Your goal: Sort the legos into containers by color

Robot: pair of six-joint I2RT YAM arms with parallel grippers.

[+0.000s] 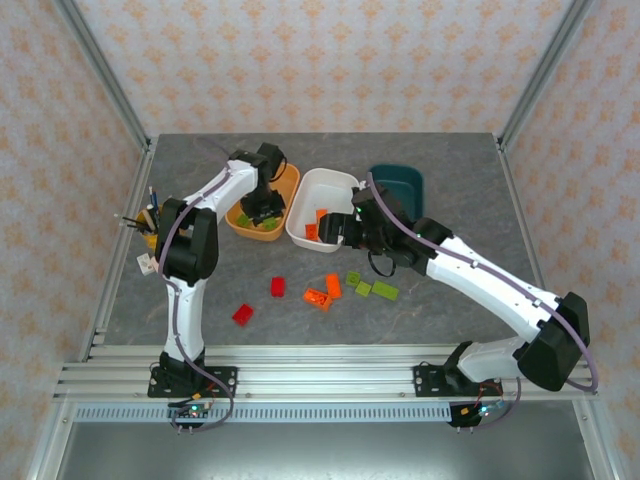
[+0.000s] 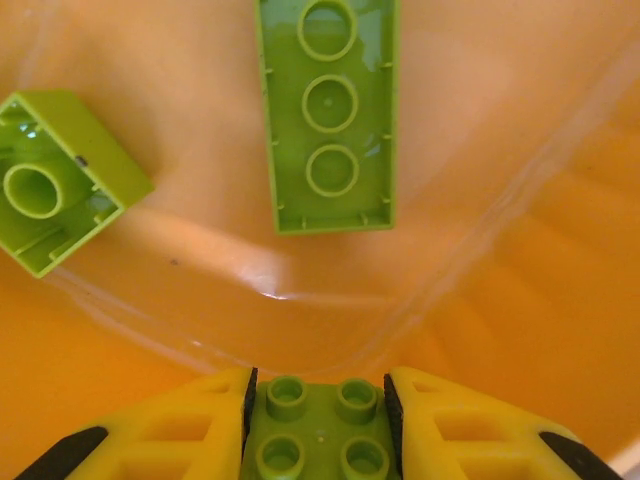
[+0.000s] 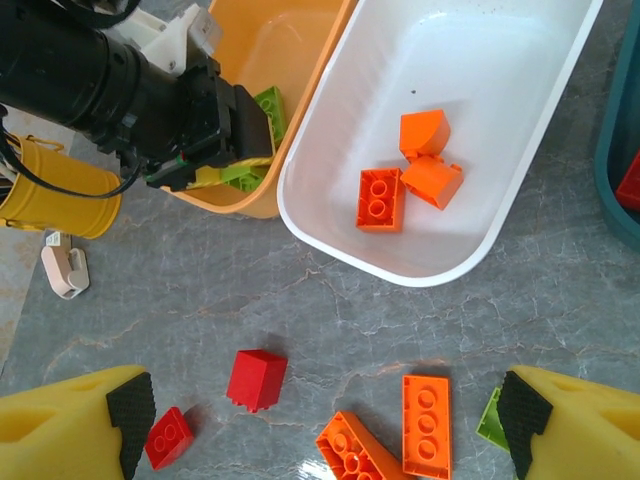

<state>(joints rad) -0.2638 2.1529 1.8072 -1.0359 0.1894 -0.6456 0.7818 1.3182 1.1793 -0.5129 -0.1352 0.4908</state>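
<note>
Left wrist: studded lime-green brick (image 2: 320, 430)

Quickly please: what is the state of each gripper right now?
Left gripper: closed on a green lego.
Right gripper: open, holding nothing.

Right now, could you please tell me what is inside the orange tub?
Inside the orange tub lie a long green brick and a short green brick, both upside down. The left claw grips a third green brick. The left arm covers part of its floor.
</note>
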